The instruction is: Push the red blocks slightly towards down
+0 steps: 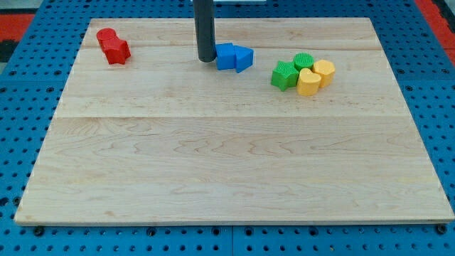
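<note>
So the bench [234, 163] is a pale wooden board with visible grain, sitting on a blue pegboard surface [21, 107]. The two red blocks [113, 47] sit touching each other in the far left corner, chunky and irregular. The dark rod comes straight down and my tip [206, 59] rests just left of two blue blocks [234, 57], well apart from the reds. Far right, two green blocks [291, 70] and two yellow blocks [316, 77] huddle together. No jaws on this arm, just the rod.
</note>
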Robot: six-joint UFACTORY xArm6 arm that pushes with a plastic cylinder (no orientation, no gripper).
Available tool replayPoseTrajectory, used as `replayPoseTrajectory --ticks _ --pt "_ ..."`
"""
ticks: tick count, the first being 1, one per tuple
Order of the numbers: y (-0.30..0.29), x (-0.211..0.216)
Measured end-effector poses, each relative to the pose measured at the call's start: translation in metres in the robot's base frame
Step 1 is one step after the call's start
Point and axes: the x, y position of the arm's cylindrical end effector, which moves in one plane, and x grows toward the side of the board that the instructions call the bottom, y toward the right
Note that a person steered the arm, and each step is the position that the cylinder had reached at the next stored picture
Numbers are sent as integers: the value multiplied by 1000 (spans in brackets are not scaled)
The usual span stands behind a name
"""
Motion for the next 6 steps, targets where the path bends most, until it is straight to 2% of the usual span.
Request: replayPoseTrajectory --ticks 1,2,3,4,6 --pt "-5 -24" --pt "-30 -71" --pt "-62 -101" --pt "-63 -101" --pt "-181 -101"
